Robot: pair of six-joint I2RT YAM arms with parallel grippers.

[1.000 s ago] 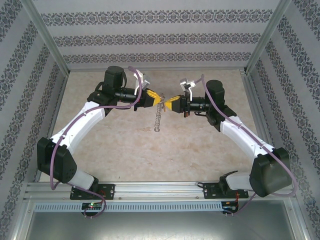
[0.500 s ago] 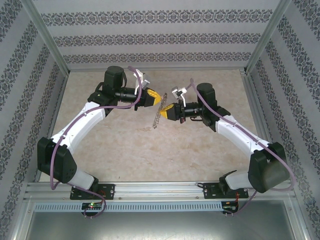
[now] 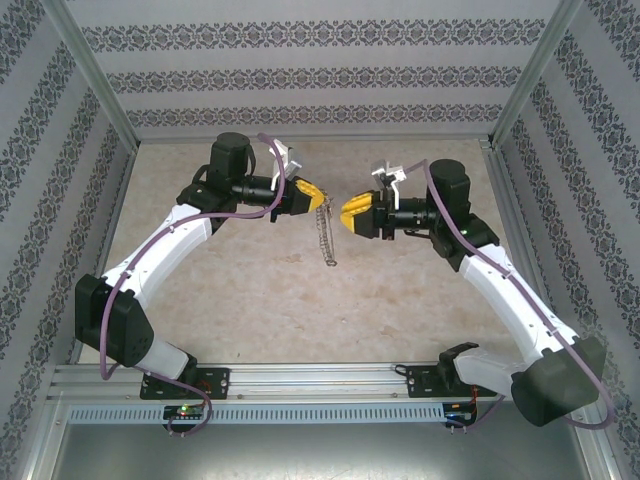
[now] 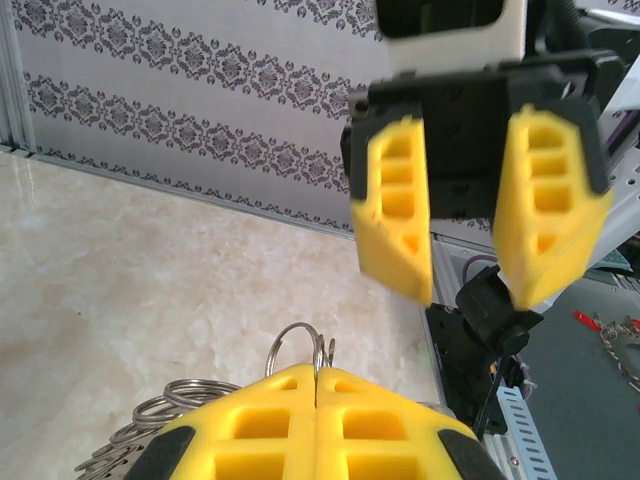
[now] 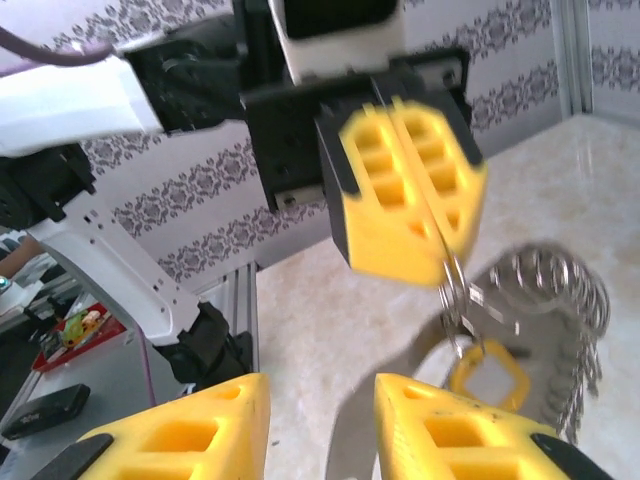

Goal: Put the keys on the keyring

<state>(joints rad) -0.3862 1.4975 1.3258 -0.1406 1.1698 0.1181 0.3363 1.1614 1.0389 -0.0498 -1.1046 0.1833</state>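
Back toward its own side has gone the right gripper (image 3: 346, 213): a second ago its tips met the left gripper (image 3: 320, 198) over the middle of the table (image 3: 250, 290), and now a clear gap lies between the two, with the right arm's elbow swung out to the near right. Its jaws stand partly apart with nothing between them; the right wrist view shows bare table through the gap of the right gripper (image 5: 318, 392), where a second ago they were closed. The left gripper (image 4: 317, 375) is fully closed, its pads pressed together, pinching one wire loop of the keyring (image 3: 326, 240), which pokes out just past the tips. From that pinch the keyring hangs as a long strand, its long axis running toward the near edge of the table and leaning slightly right; a second ago it leaned slightly left. In the right wrist view the left gripper (image 5: 435, 262) grips the loop at its tips, the crowded rings of the keyring (image 5: 545, 295) curve away to the right, and the yellow tag of the keys (image 5: 487, 373) hangs just below the pinched loop. Whether the keys are threaded on it, I cannot tell.
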